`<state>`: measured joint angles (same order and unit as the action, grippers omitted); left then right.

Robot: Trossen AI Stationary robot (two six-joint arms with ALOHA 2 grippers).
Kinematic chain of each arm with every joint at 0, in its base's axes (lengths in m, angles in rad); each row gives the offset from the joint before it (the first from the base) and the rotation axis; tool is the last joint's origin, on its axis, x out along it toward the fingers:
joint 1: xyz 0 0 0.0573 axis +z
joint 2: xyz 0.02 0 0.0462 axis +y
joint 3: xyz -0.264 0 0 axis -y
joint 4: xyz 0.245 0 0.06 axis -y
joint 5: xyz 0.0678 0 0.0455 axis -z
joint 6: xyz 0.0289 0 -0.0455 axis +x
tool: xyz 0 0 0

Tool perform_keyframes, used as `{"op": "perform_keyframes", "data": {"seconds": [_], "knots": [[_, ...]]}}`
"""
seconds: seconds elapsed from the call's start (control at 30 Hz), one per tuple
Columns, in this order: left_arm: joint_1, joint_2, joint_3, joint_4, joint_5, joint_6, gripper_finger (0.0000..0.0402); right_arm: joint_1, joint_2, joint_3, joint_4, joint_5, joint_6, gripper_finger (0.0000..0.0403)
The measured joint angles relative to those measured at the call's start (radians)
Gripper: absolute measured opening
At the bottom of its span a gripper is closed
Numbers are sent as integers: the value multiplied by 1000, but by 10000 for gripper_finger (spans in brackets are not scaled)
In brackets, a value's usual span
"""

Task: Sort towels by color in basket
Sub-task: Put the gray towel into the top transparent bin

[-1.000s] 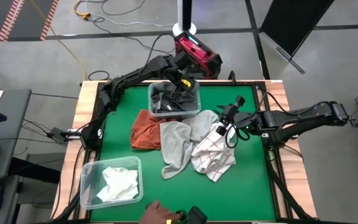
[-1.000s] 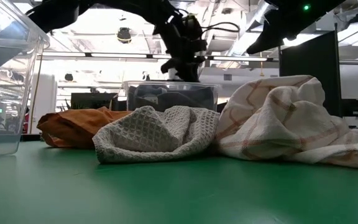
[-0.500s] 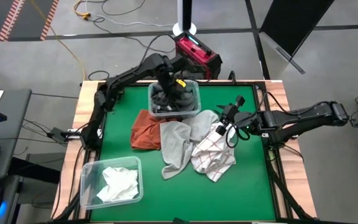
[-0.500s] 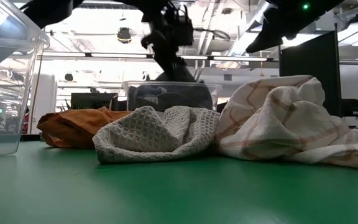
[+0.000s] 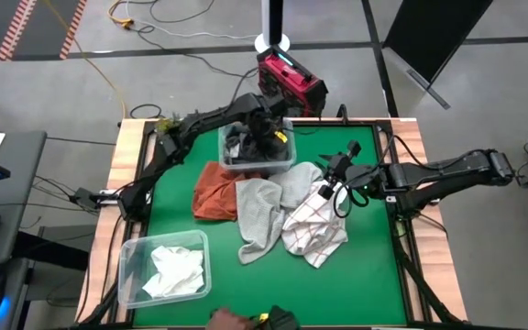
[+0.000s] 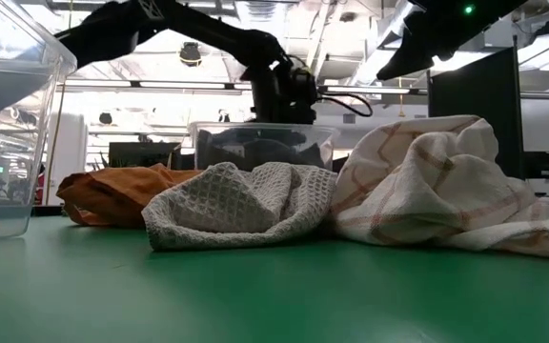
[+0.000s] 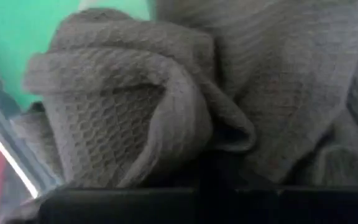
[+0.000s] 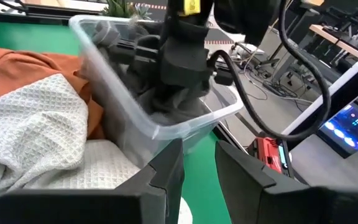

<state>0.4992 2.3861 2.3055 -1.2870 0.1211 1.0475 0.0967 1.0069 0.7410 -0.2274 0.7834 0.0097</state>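
Observation:
A clear bin (image 5: 224, 147) at the table's far middle holds dark grey towels (image 5: 244, 154). My left gripper (image 5: 266, 139) is shut and reaches down into that bin, onto the towels (image 8: 166, 109). In front of the bin lie a rust towel (image 5: 213, 191), a light grey towel (image 5: 258, 213) and a white towel with red grid lines (image 5: 315, 229). My right gripper (image 5: 334, 180) hovers open above the right part of that heap, with nothing between its fingers (image 8: 160, 180). A white towel (image 5: 174, 269) lies in a second clear bin (image 5: 126, 266) at the near left. My left gripper comes at the dark grey towels' top folds (image 7: 166, 118) from above, pointing steeply down. Its shut fingers are sunk among the folds, and the gripper's own body hides their ends. The towels lie bunched inside the bin, not lifted.
A red-and-black device (image 5: 291, 84) sits just beyond the table's far edge. A person's hand (image 5: 224, 319) shows at the near edge. Bare green mat (image 5: 356, 275) lies at the near right and in front of the towel heap.
My left gripper has gone down from above the far bin's rim into the bin, onto the dark grey towels, and has tipped steeper downward. My right gripper and the towels on the mat have kept still.

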Motion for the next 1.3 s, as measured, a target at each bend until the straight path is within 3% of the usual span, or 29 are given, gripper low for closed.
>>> {"op": "perform_keyframes", "data": {"seconds": [0.27,0.6,1.03,1.3], "knots": [[-25,22,-2,-15,-62,133,0,3,0,0,-4,-1,5,127],[-69,-21,-6,-85,-61,-60,4,2,0,0,-3,-1,8,127],[-75,-19,-53,-6,-43,-127,140,25,0,0,-1,-3,3,127],[-75,-16,47,-117,-71,-233,164,8,0,0,4,-3,1,127]]}}
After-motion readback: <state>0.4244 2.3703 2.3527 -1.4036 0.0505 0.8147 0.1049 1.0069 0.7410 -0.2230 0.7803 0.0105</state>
